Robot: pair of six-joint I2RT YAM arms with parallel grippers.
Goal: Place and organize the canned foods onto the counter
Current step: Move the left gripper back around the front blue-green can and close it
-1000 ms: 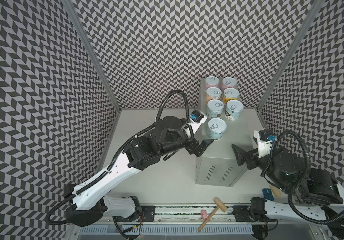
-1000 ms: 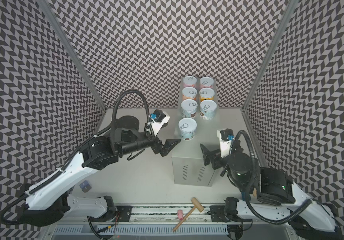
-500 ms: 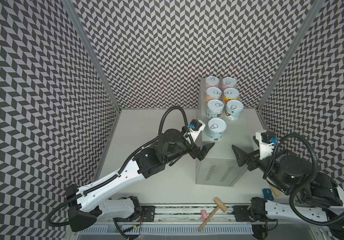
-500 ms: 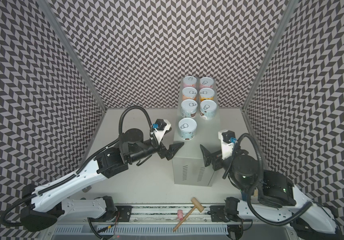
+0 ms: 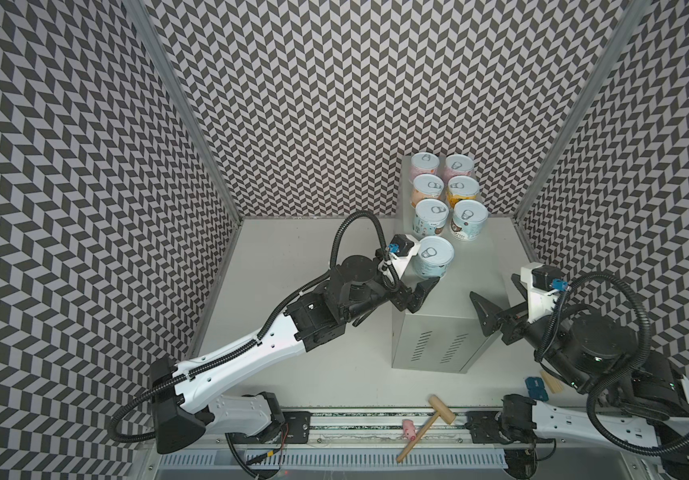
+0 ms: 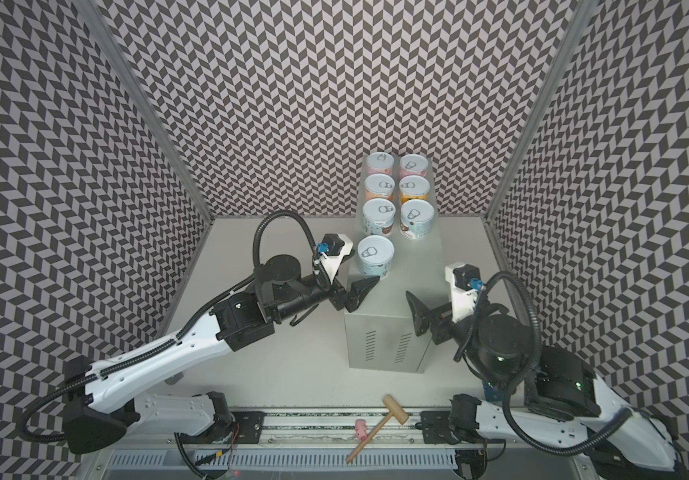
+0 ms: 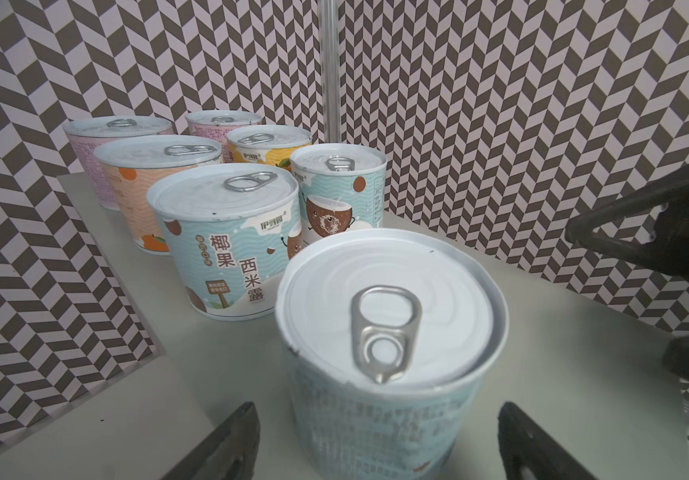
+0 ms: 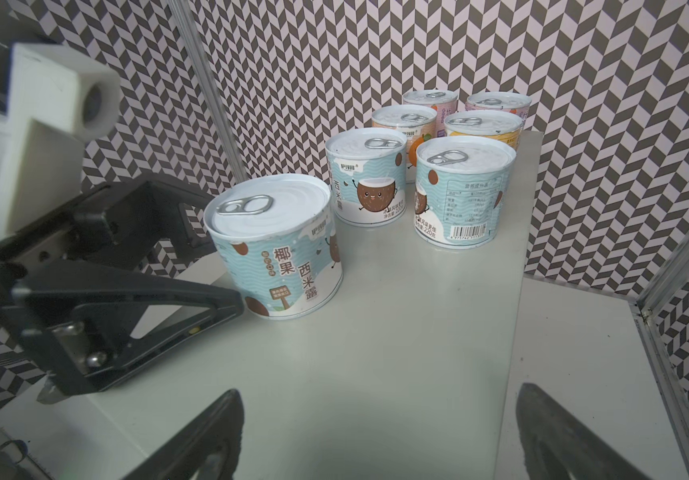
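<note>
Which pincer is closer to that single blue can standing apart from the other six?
Left. The left pincer is open just in front of the lone blue can, fingertips almost at its side; the right pincer hangs farther off, across the counter top.

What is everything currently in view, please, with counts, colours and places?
walls: three, black-and-white chevron, around the cell.
tabletop: one, white, between the walls.
counter: one, light grey, on the tabletop.
cans: seven; two pink, one peach, one yellow-orange, three light blue; upright on the counter.
mallet: one, wooden, front rail.
small pink object: one, beside the mallet.
small blue object: one, by the right arm.
left gripper: one, black, open, beside the nearest can.
right gripper: one, black, open, over the counter's near edge.
</note>
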